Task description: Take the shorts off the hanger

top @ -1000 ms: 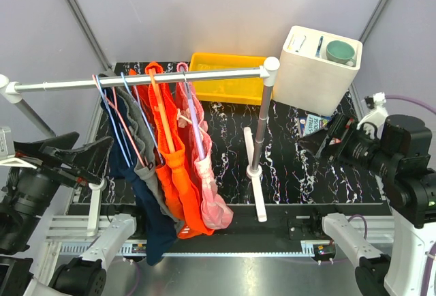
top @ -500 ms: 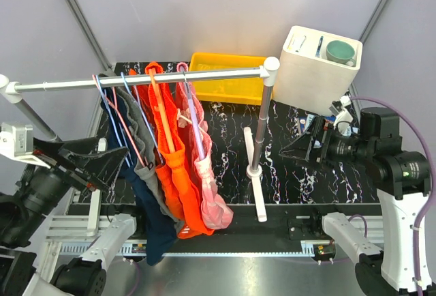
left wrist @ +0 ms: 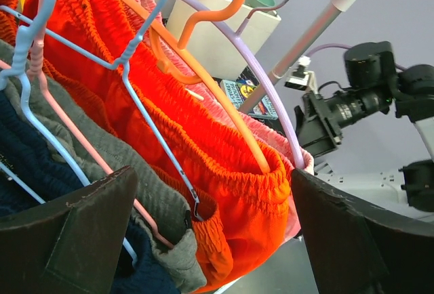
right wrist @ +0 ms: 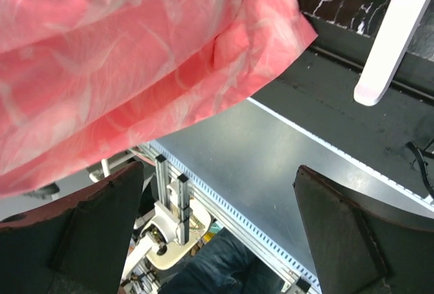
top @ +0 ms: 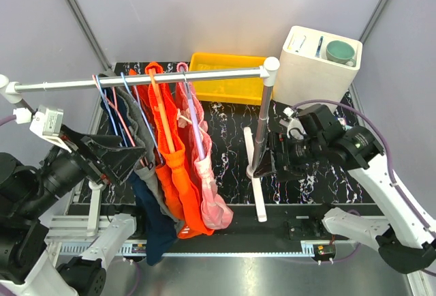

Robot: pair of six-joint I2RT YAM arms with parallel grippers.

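Observation:
Several shorts hang on hangers from a silver rail (top: 143,79). The orange shorts (top: 178,173) hang on an orange hanger (left wrist: 203,84). To their right the light pink shorts (top: 208,180) hang on a purple hanger (left wrist: 264,84). My left gripper (top: 133,156) is open at the left side of the row, its jaws wide by the navy and grey shorts and touching nothing. My right gripper (top: 264,165) is open by the rack post, just below and right of the pink shorts (right wrist: 135,57), with nothing between its fingers.
Grey shorts (top: 146,166) and navy shorts (top: 153,231) hang left of the orange pair. The rack's upright post (top: 262,122) and white foot (top: 257,187) stand beside my right gripper. A yellow bin (top: 228,76) and a white box (top: 320,67) with a green mug sit at the back.
Both arms have swung in toward the rack. The left gripper moved right up to the hanging clothes. The right gripper moved left to the post. Both stayed open.

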